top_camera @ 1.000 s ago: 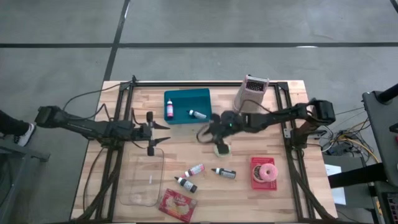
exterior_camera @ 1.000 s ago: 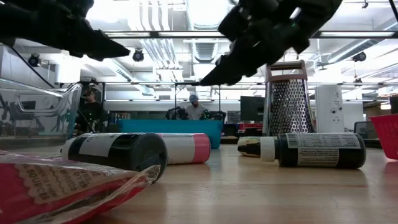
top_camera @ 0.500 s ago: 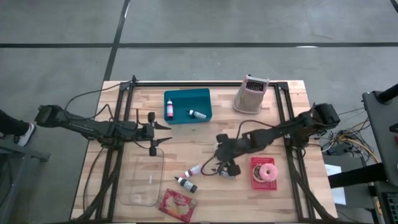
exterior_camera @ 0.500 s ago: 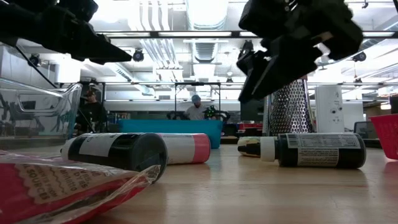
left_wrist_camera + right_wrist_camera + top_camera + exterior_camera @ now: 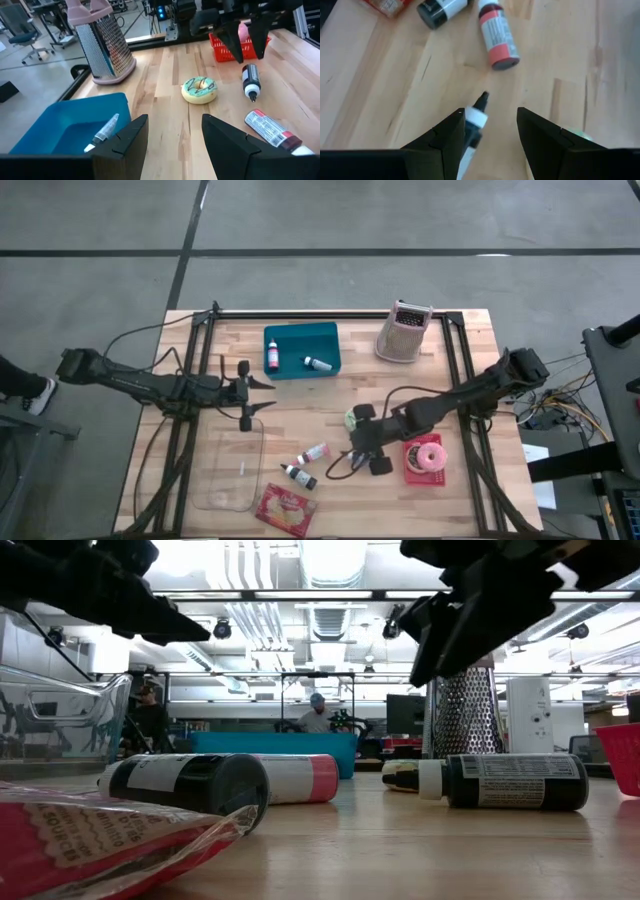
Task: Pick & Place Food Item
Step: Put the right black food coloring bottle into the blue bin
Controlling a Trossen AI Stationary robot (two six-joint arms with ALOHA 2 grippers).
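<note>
R gripper (image 5: 362,452) hangs over the table's (image 5: 480,490) mid-front area w/ fingers apart, nothing between them; directly under it lies a black-bodied tube w/ white collar (image 5: 472,125), nozzle pointing toward the red-labelled tube (image 5: 497,34) & the black-capped tube (image 5: 440,9), both further toward the L edge. The green-frosted donut (image 5: 353,418), i.e. the food item, sits on bare wood near table centre, just beside the R gripper on its far side, not touched by either arm. Pink donut (image 5: 430,456) rests in a red basket (image 5: 411,465) near the R edge, just beside the R arm. L gripper (image 5: 262,394) waits above the L-centre of the table, fingers partly apart, empty, near the far end of the clear glass dish (image 5: 228,480). Teal tray (image 5: 322,335) at the far edge holds 2 small tubes; pink-topped grater (image 5: 402,333) stands toward the far R corner. Red snack packet (image 5: 285,511) lies at the front edge.
</note>
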